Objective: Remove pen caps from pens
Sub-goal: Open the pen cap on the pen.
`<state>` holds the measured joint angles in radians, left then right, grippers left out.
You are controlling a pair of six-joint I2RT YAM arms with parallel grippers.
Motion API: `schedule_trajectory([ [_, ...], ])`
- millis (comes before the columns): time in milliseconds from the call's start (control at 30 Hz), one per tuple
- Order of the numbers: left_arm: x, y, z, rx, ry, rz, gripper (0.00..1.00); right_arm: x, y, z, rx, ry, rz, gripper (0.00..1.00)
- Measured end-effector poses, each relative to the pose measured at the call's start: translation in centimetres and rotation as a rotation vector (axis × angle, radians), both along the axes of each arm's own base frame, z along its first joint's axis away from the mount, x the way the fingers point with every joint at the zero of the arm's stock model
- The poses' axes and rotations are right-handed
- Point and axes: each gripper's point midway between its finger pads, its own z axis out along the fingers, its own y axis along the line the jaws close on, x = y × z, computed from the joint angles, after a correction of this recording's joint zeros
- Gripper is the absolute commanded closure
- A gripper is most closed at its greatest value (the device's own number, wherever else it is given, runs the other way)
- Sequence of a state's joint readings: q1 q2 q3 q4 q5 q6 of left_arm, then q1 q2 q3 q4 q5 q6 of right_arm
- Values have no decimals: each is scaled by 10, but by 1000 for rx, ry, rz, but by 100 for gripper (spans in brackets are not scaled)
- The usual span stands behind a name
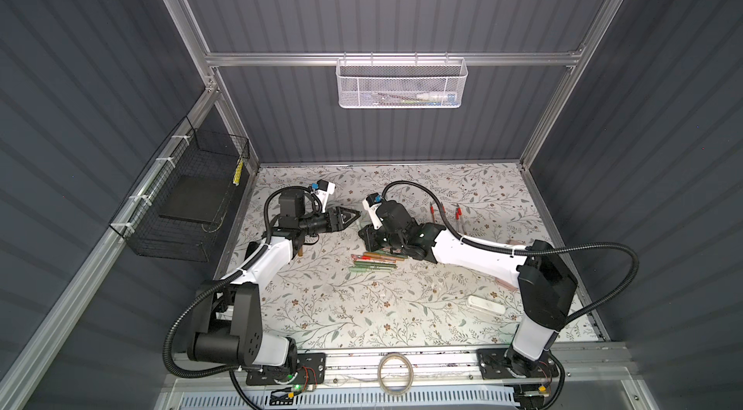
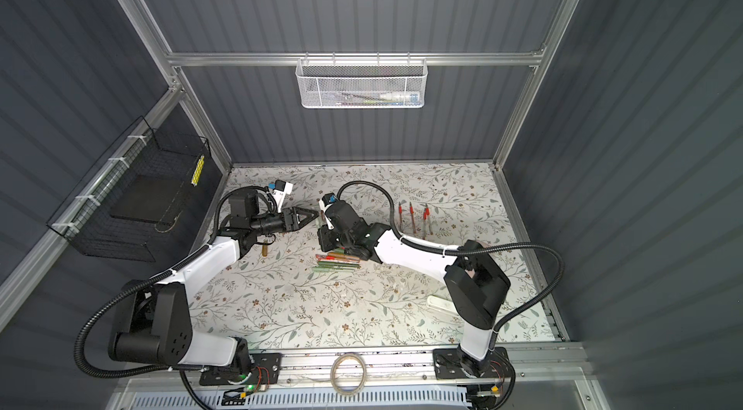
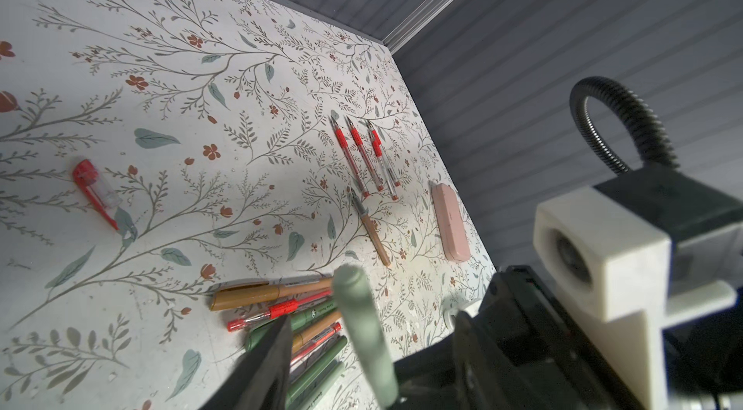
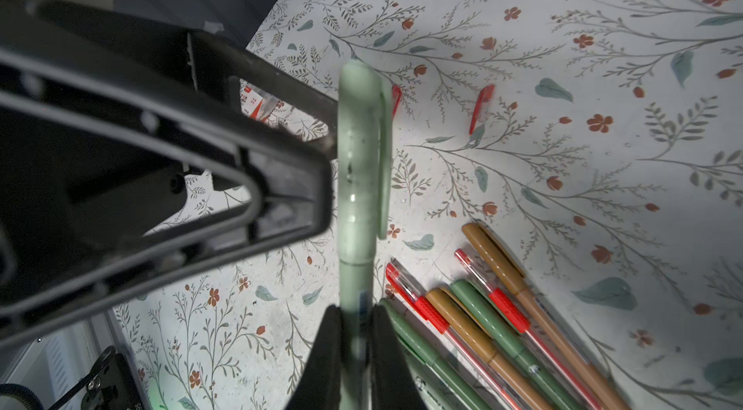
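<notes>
the pale-green pen [image 4: 356, 279] is off the table, in the air between the two arms toward the middle back of the table, and its cap [image 4: 358, 138] is on, clip running down one side. the right gripper [image 4: 357, 327] is clamped tight on the barrel end, both black fingers [image 4: 331, 347] pressed against it. the left gripper [image 2: 315, 215] comes in from the side with the cap between its jaws. they stand partly apart: the left wrist view shows a gap between the pen and the near finger [image 3: 269, 359], and the right wrist view shows one fingertip just beside the cap, so it has hold of nothing. on the table near the right gripper lies a heap of pens [image 1: 374, 261], olive-green, brown and clear ones with red grips, all touching or crossing one another. farther out, past the right arm, a few thin clear pens [image 3: 362, 158] lie side by side with bare tips, and a brown pen [image 3: 372, 231] with its tip out lies just beside them. a loose red cap [image 3: 94, 190] lies well apart on the floral table [image 1: 321, 307], and two more red caps [image 4: 480, 106] show beyond the held pen. a pink case [image 3: 450, 223] sits near the right wall, and a white case [image 1: 486, 303] lies near the right arm's base.
</notes>
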<state>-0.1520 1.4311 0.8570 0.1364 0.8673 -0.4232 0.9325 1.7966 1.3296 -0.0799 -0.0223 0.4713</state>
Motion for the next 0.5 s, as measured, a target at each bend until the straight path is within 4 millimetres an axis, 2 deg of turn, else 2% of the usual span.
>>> schedule_trajectory([
  [133,2,1,2,6,-7,8,50,-3,7,1,1,-2,11,100],
  [400,6,3,-1,23,-10,32,71,-4,15,9,9,-8,22,100],
  [500,8,5,-2,26,-5,46,84,-5,16,9,6,-7,25,100],
])
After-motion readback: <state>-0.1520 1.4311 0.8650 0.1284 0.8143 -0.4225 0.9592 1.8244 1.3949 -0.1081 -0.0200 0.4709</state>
